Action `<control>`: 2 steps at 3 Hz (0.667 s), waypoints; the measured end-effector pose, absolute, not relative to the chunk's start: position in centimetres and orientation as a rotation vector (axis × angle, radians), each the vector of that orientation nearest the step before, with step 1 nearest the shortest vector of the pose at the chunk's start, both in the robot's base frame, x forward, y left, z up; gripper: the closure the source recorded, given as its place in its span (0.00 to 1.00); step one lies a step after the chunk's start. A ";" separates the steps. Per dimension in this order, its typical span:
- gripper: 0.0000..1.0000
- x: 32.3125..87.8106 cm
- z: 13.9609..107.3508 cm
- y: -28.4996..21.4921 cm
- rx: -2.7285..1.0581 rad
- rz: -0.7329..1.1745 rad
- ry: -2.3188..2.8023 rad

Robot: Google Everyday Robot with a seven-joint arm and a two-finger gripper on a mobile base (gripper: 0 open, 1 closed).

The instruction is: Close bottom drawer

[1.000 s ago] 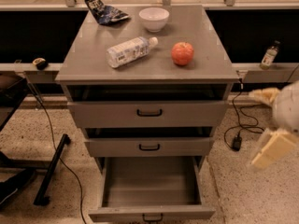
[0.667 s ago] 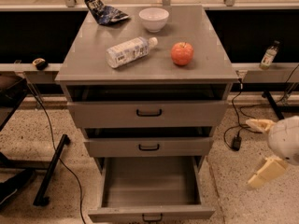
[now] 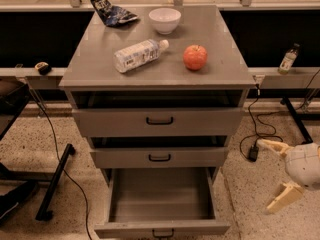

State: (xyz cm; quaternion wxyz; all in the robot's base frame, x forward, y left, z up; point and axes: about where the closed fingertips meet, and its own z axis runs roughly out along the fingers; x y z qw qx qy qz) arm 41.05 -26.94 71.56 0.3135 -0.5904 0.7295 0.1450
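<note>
The grey cabinet's bottom drawer [image 3: 162, 228] is pulled far out toward me and is empty inside; its narrow front panel with a small black handle sits at the bottom edge of the view. The middle drawer [image 3: 160, 157] and top drawer [image 3: 159, 121] stand slightly out. My gripper [image 3: 276, 176] is low at the right, beside the cabinet and apart from the open drawer, with its two pale fingers [image 3: 283, 197] spread wide and nothing between them.
On the cabinet top lie a plastic bottle [image 3: 138, 54], a red apple [image 3: 195, 57], a white bowl [image 3: 165, 19] and a snack bag [image 3: 112, 12]. Cables and a plug [image 3: 253, 152] lie on the floor right of the cabinet. A black stand leg [image 3: 56, 181] is at left.
My gripper has dropped lower and moved toward the bottom of the view. The drawers and the things on the cabinet top have not moved.
</note>
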 end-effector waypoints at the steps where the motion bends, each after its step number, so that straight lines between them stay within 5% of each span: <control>1: 0.00 42.2 69.4 -27.6 -1.519 0.386 1.952; 2: 0.00 43.3 63.9 -28.2 -1.430 0.454 1.903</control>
